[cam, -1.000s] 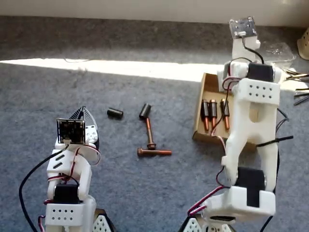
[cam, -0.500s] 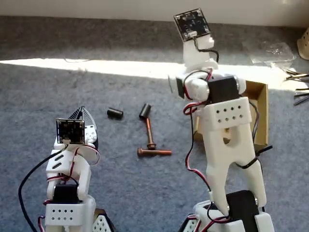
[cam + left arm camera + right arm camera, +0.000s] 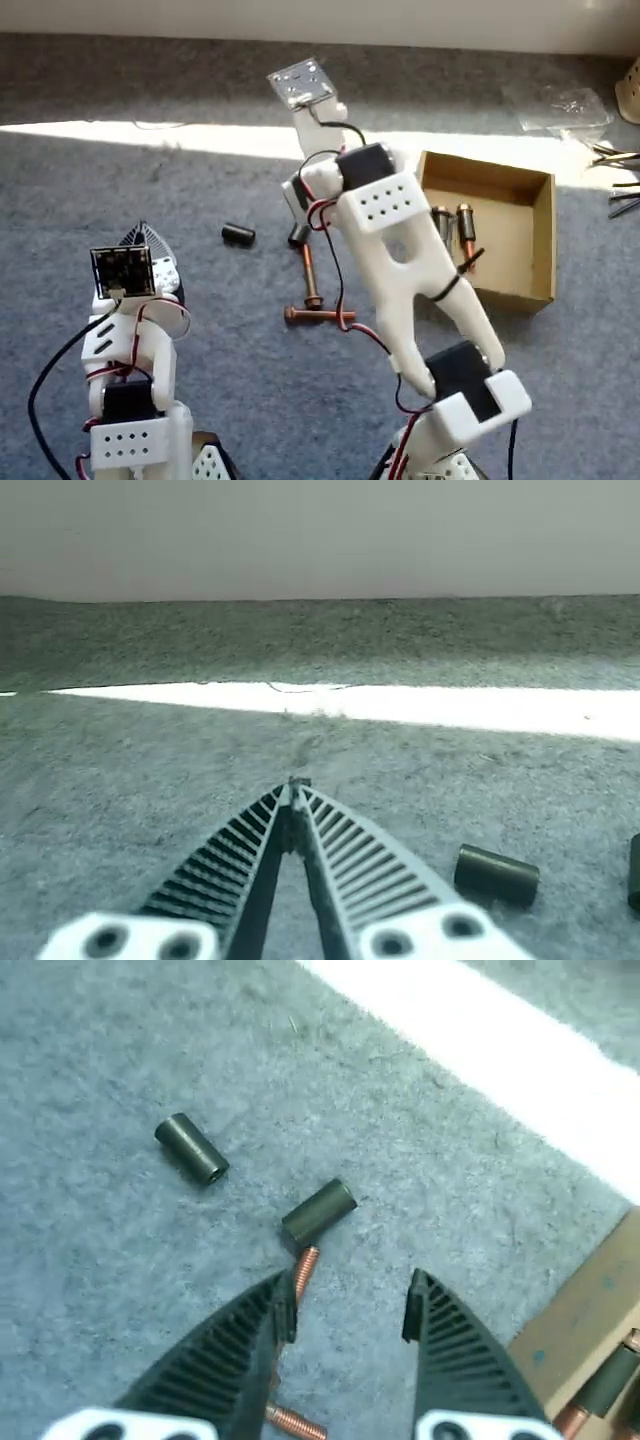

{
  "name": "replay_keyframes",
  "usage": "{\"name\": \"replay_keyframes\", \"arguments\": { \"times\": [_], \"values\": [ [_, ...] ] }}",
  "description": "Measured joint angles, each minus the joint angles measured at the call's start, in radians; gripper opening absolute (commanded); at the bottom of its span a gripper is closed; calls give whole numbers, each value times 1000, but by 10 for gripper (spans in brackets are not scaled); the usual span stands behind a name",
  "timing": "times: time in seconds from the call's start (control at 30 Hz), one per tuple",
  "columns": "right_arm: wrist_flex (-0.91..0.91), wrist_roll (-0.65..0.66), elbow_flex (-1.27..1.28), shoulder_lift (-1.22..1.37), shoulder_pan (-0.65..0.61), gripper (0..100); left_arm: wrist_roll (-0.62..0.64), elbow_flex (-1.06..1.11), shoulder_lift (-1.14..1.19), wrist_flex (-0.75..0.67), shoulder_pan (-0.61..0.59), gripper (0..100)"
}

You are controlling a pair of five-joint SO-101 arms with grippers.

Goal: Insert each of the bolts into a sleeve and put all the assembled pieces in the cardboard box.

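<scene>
Two black sleeves lie on the grey carpet: one [image 3: 238,235] apart, one [image 3: 296,237] at the threaded end of a copper bolt [image 3: 309,275]. A second bolt [image 3: 320,316] lies crosswise below it. The cardboard box [image 3: 515,245] holds several assembled pieces [image 3: 465,225]. My right gripper [image 3: 350,1300] hangs open over the near sleeve [image 3: 320,1212] and its bolt [image 3: 305,1265], with the other sleeve [image 3: 192,1148] farther off. My left gripper [image 3: 292,790] is shut and empty, low over the carpet left of a sleeve [image 3: 497,873].
A strip of sunlight [image 3: 200,140] crosses the carpet behind the parts. A clear plastic bag [image 3: 560,100] and some cables [image 3: 618,160] lie at the far right, past the box. The right arm [image 3: 400,240] spans the space between the bolts and the box.
The right arm has swung from over the box to the left, above the loose bolts and sleeves. The left arm shifted slightly left.
</scene>
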Motion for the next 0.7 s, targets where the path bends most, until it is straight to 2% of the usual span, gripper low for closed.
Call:
{"name": "replay_keyframes", "arguments": {
  "times": [0.17,0.43,0.7],
  "values": [
    [-103,54,0,100,-28,162,0,0,0,0,-29,6],
    [-198,356,0,176,-132,162,2,0,0,0,-74,6],
    [-295,577,0,273,-178,162,2,0,0,0,-129,6]
  ]
}}
